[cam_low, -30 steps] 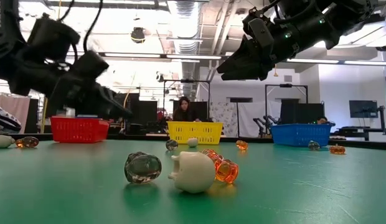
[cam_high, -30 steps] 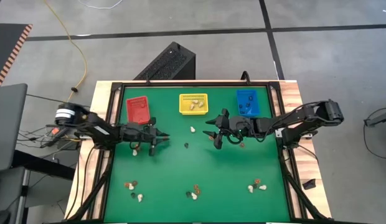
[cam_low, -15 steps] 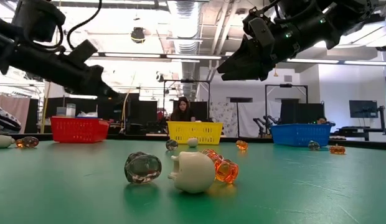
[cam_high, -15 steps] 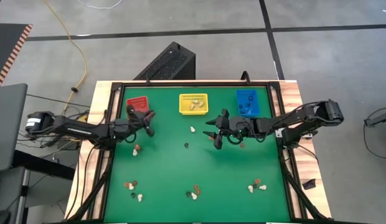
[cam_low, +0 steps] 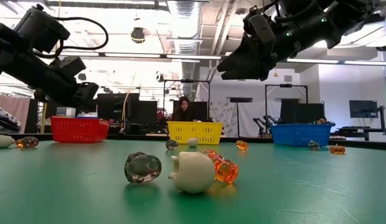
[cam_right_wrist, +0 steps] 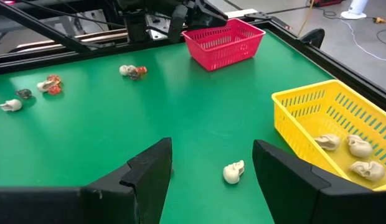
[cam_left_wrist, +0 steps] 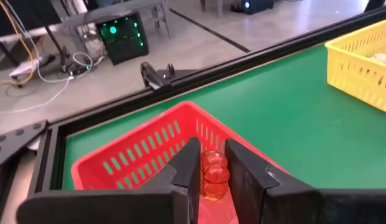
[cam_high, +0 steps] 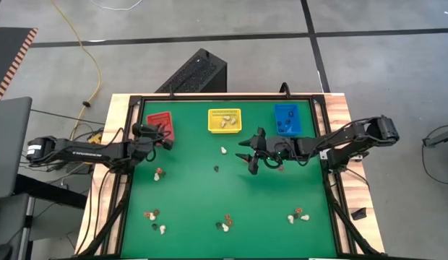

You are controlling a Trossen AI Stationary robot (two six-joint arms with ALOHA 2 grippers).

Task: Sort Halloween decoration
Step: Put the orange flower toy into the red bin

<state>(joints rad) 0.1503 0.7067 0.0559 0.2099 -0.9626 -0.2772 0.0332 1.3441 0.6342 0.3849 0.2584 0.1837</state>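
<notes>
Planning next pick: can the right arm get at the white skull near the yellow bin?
Probably yes. The right gripper hovers open just short of the white skull, with bare green mat between them.

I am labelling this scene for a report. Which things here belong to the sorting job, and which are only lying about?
Job:
orange trinket between the left gripper fingers, over the red bin
yellow bin holding white skulls
blue bin
loose trinkets on the mat
open right gripper

Lying about:
yellow cable
black case
</notes>
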